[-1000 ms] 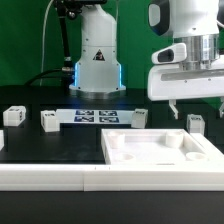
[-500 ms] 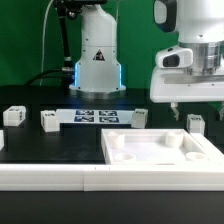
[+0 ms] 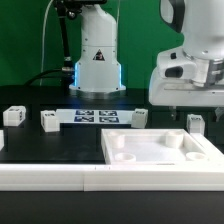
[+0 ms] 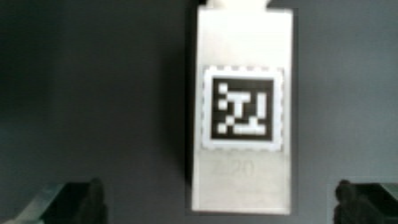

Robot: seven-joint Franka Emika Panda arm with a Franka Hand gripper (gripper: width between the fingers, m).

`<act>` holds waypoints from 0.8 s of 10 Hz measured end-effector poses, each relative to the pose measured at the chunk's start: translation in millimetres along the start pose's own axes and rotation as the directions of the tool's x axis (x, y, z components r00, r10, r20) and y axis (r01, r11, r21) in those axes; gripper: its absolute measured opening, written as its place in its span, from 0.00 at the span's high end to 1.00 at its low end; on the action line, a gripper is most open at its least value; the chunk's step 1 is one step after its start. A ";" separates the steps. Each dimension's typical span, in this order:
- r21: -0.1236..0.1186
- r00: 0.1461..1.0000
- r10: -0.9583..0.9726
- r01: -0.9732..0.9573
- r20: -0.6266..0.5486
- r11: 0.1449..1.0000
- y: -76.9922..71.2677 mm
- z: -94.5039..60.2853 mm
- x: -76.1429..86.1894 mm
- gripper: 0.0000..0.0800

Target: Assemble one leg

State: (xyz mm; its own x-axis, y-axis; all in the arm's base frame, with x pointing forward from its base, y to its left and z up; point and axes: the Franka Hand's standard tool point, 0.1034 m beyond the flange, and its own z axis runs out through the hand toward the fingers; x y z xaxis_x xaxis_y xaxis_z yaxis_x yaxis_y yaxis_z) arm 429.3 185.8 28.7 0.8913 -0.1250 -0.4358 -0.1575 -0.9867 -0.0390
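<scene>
Hovers with the gripper (image 3: pixel 197 108) spread wide and empty above the leg (image 4: pixel 240 100), at three o'clock in the exterior view, one o'clock off the white panel (image 3: pixel 160 150). Apparently not yet straddling it. Could knock it askew if lowered off-centre.

The fingers (image 3: pixel 173 107) hang spread over the leg (image 3: pixel 195 123) at the exterior view's right, near the white panel (image 3: pixel 160 152).

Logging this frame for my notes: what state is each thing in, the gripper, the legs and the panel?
Gripper: open, over the leg, not touching it.
Leg: lying flat on the table, tag up, ungripped.
Other three legs: loose on the table, unattached.
White panel: flat on the table, no leg fitted.
</scene>
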 end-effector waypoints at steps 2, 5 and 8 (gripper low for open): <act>0.007 0.994 -0.001 0.000 0.112 1.000 1.0 -0.1 -1.2 0.19; 0.007 0.962 0.011 -0.014 0.272 1.000 4.9 6.8 -1.1 0.19; -0.003 0.934 0.010 -0.009 0.358 1.000 -2.2 16.6 1.5 0.19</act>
State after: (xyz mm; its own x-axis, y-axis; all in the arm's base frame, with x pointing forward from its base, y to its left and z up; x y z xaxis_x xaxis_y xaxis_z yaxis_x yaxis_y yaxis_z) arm 423.9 189.5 13.2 0.6786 -0.0893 -0.7290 -0.1645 -0.9858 -0.0324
